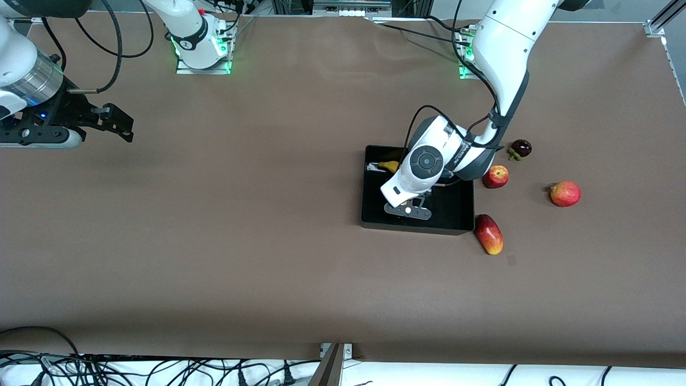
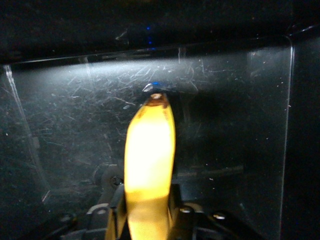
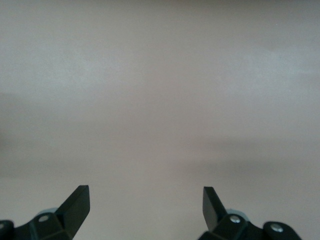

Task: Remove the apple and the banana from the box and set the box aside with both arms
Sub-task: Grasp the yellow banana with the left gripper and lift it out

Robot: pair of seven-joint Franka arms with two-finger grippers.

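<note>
The black box (image 1: pixel 457 210) stands on the brown table toward the left arm's end. My left gripper (image 2: pixel 147 216) is down inside it, shut on the yellow banana (image 2: pixel 150 150), whose tip is close to the scratched box floor (image 2: pixel 240 125). In the front view only the banana's end (image 1: pixel 387 166) shows beside the left wrist, which hides the fingers. The small red apple (image 1: pixel 496 176) lies on the table just outside the box, on the left arm's side. My right gripper (image 1: pixel 126 126) is open and empty, waiting over bare table at the right arm's end; its view (image 3: pixel 145 200) shows only table.
An oblong red-yellow mango (image 1: pixel 489 234) lies at the box's near corner. A larger pinkish-red round fruit (image 1: pixel 565 193) and a dark purple fruit (image 1: pixel 521 148) lie farther toward the left arm's end. Cables run along the table's near edge.
</note>
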